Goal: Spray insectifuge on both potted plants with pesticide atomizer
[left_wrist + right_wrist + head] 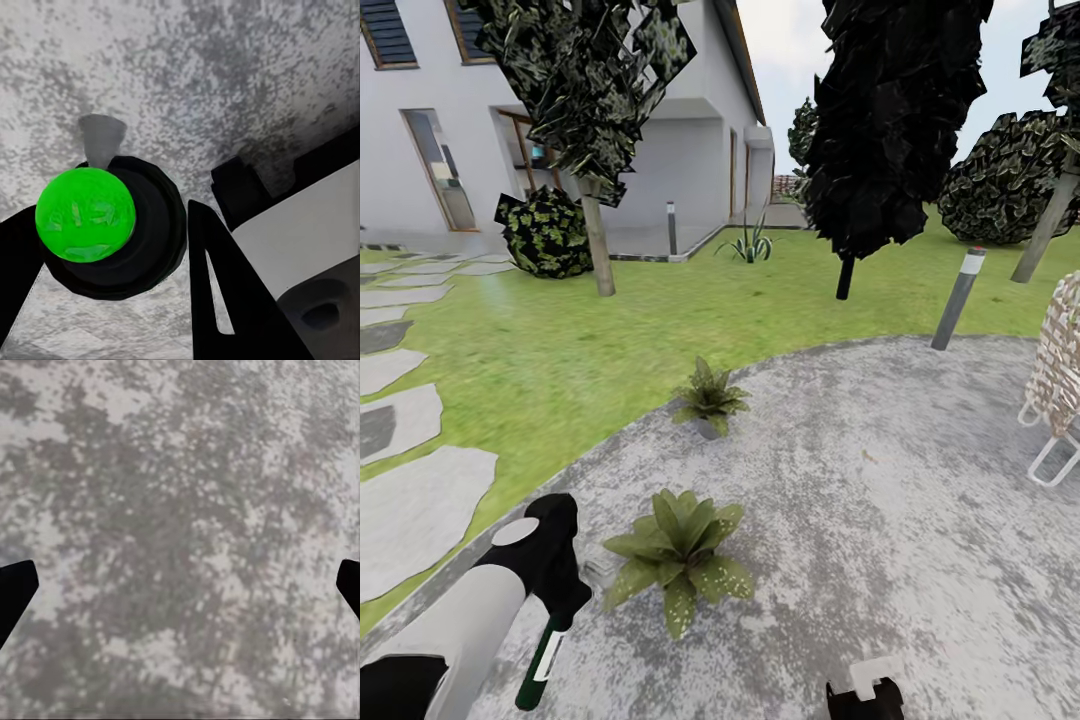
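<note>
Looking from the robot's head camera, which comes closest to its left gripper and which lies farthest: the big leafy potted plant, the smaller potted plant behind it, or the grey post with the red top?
From the left gripper, holding the dark green spray bottle:
1. Larger speckled-leaf potted plant, just beside it on the paving.
2. Smaller potted plant, farther ahead at the patio's edge.
3. Grey post with red top, far across the patio on the right.

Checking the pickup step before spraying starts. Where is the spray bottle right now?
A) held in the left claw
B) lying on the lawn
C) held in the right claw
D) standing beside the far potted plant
A: the head view shows the spray bottle hanging from the left claw, close to the near potted plant.
</note>
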